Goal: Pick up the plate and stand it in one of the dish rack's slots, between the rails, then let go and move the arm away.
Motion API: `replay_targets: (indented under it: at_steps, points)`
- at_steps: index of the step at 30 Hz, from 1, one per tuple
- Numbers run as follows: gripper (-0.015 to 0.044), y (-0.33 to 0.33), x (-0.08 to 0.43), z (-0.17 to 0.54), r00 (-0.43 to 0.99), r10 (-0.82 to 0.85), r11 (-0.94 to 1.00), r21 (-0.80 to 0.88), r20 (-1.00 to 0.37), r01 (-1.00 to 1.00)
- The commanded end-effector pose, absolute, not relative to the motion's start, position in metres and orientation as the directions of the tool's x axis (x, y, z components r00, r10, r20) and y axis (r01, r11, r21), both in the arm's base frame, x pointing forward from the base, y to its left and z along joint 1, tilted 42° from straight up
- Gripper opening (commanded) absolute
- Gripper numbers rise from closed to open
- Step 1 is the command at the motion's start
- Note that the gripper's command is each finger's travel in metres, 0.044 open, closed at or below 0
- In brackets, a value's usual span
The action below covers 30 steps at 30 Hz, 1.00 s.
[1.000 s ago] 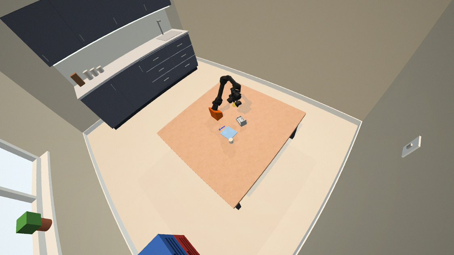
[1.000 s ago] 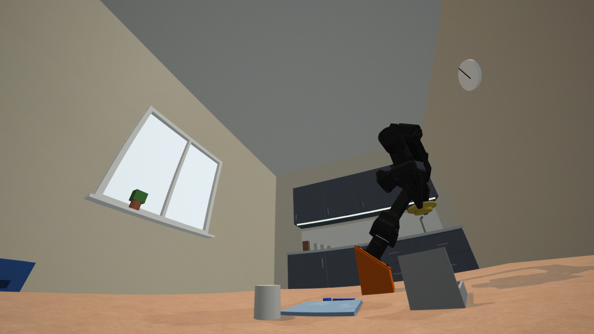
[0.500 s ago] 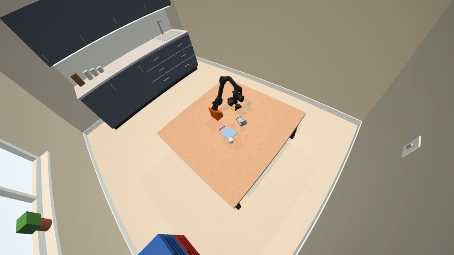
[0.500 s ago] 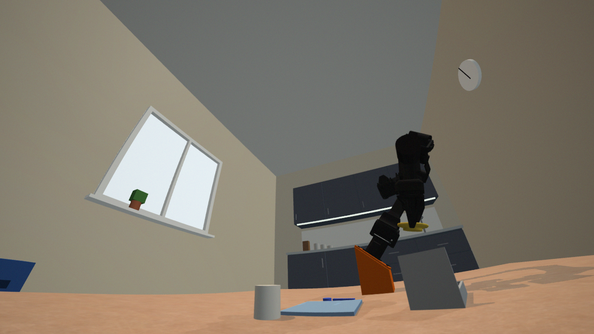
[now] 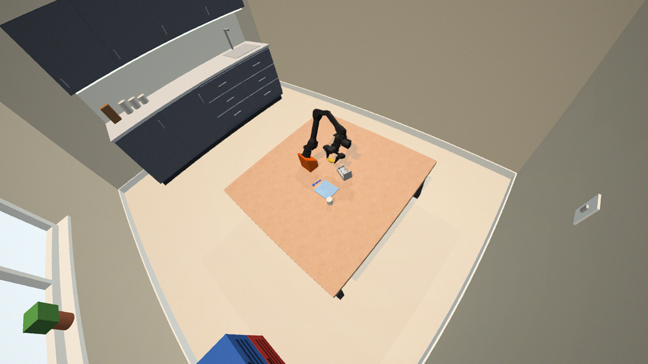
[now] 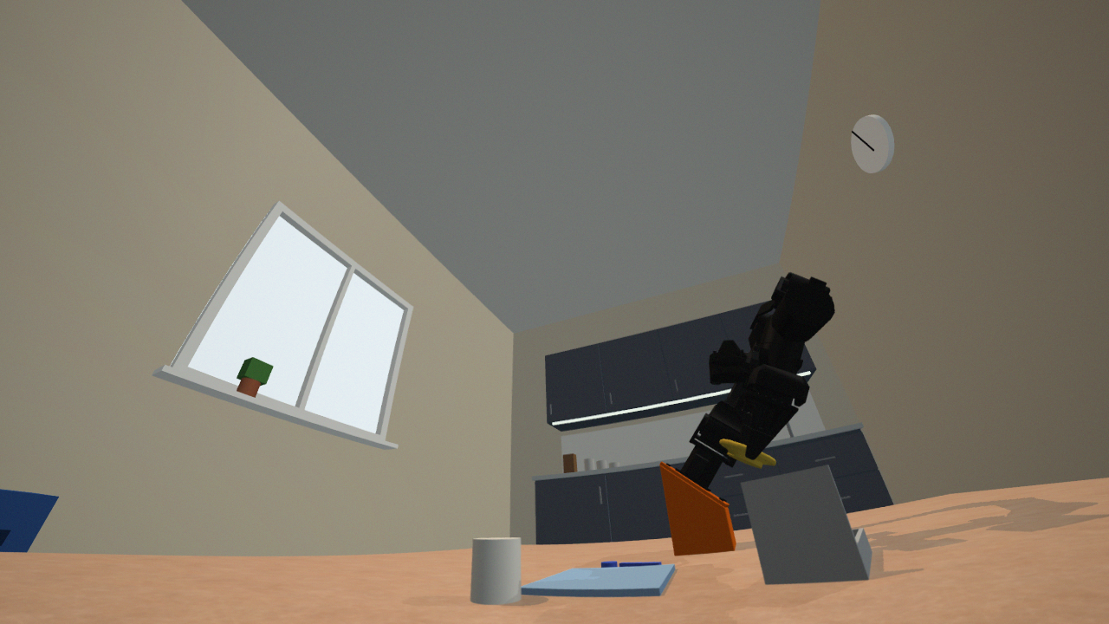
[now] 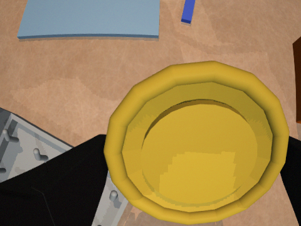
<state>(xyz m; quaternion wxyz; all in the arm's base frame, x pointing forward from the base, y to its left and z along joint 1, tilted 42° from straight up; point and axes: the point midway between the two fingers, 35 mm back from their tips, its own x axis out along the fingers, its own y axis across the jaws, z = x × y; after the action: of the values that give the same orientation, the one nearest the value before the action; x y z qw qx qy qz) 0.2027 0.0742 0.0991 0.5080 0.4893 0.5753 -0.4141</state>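
My gripper (image 5: pixel 333 155) (image 6: pixel 746 451) (image 7: pixel 197 145) is shut on the yellow plate (image 5: pixel 331 158) (image 6: pixel 748 459) (image 7: pixel 197 147), gripping it by the rim on both sides. The plate hangs nearly flat in the air above the table (image 5: pixel 321 243). The grey dish rack (image 5: pixel 344 172) (image 6: pixel 798 527) (image 7: pixel 25 147) stands on the table just in front of the plate and lower. In the wrist view it sits at the lower left, partly hidden by my black finger. Its short pegs show.
An orange box (image 5: pixel 307 162) (image 6: pixel 697 521) (image 7: pixel 298 80) stands by the arm's base. A light blue mat (image 5: pixel 326 189) (image 6: pixel 605 579) (image 7: pixel 92 0), a blue pen (image 5: pixel 316 182) (image 6: pixel 629 564) and a grey cup (image 5: pixel 329 200) (image 6: pixel 496 570) lie beyond the rack.
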Motion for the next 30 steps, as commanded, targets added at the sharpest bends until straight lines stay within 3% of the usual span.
replay_targets:
  at_steps: [1,15,30]
  points:
    - [0.0,0.074,0.205,0.092,0.034,0.077,0.216,0.05,-0.996,0.975]
    - [0.0,0.081,0.218,0.071,0.241,-0.135,0.381,0.174,-0.961,0.908]
    - [0.0,0.097,0.227,0.065,0.51,-0.256,0.538,0.318,-0.821,0.781]
